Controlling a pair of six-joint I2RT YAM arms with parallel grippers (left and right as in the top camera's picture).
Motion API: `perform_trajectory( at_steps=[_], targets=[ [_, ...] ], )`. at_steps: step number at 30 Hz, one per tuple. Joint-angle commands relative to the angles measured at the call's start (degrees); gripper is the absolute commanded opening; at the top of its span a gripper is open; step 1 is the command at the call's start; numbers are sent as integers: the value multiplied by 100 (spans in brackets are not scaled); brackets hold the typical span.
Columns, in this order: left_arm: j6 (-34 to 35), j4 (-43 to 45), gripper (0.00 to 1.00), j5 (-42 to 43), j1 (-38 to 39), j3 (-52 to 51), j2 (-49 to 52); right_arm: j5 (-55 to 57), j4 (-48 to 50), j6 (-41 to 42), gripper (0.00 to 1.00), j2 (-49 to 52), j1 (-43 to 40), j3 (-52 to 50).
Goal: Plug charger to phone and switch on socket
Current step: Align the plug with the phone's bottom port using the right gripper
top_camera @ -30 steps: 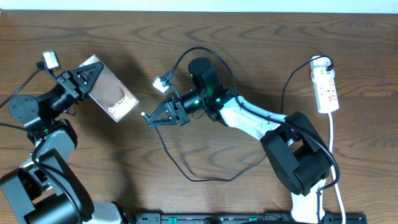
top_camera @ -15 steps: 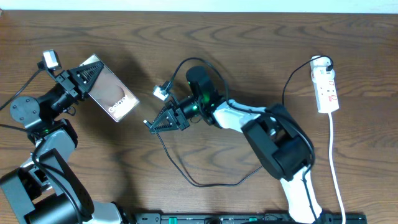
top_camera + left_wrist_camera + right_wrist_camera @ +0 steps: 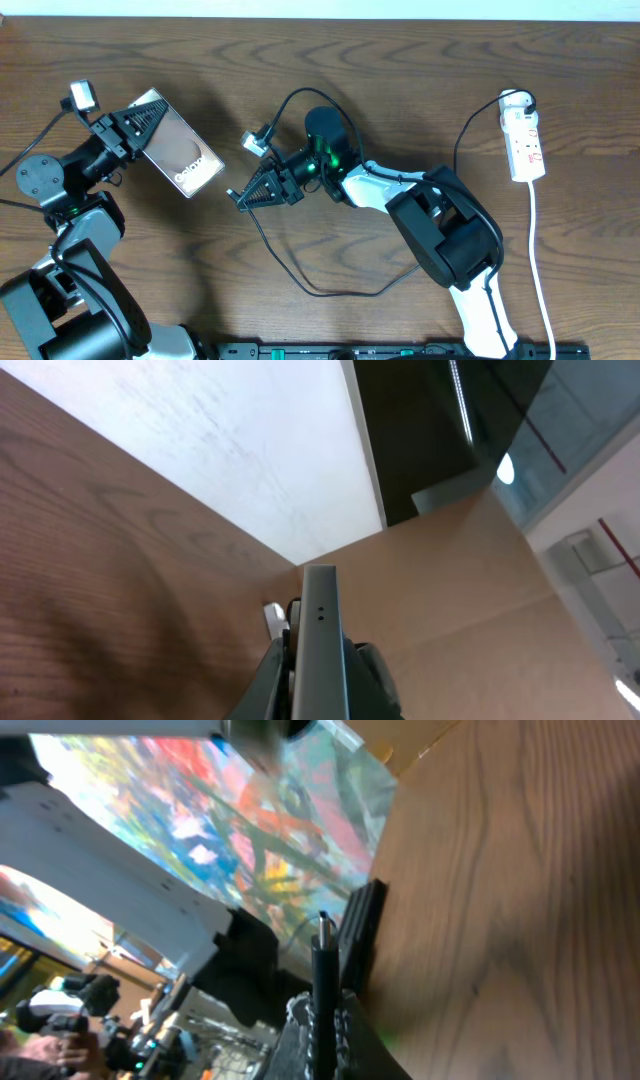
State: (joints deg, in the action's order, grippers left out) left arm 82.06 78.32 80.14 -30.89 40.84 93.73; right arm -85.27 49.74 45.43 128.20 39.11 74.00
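Right arm re-posed; plug aimed at the raised phone, not yet in.

Over the last second the right arm's elbow has swung inward. The phone (image 3: pixel 178 150) has stayed at upper left, clamped in the left gripper (image 3: pixel 145 118). The socket (image 3: pixel 524 145) lies untouched at upper right. The right gripper (image 3: pixel 242 195) pinches the charger (image 3: pixel 300 285) left of centre, its tip near the phone's lower end, so insertion looks imminent.

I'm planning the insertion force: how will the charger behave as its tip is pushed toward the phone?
Likely floppy: the charger lies in a slack loop on the table, so it should trail freely. The short tip beyond the right gripper looks straight, probably stiff enough to push.
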Motion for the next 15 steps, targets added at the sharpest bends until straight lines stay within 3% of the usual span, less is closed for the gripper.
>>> perform_trajectory(
  at_steps=[1, 15],
  targets=[
    [-144, 173, 7, 188, 11, 74, -103, 98, 752, 1102, 1, -59, 42, 48],
    [-144, 168, 7, -160, 11, 74, -103, 221, 975, 1257, 1, -59, 76, 48]
  ],
)
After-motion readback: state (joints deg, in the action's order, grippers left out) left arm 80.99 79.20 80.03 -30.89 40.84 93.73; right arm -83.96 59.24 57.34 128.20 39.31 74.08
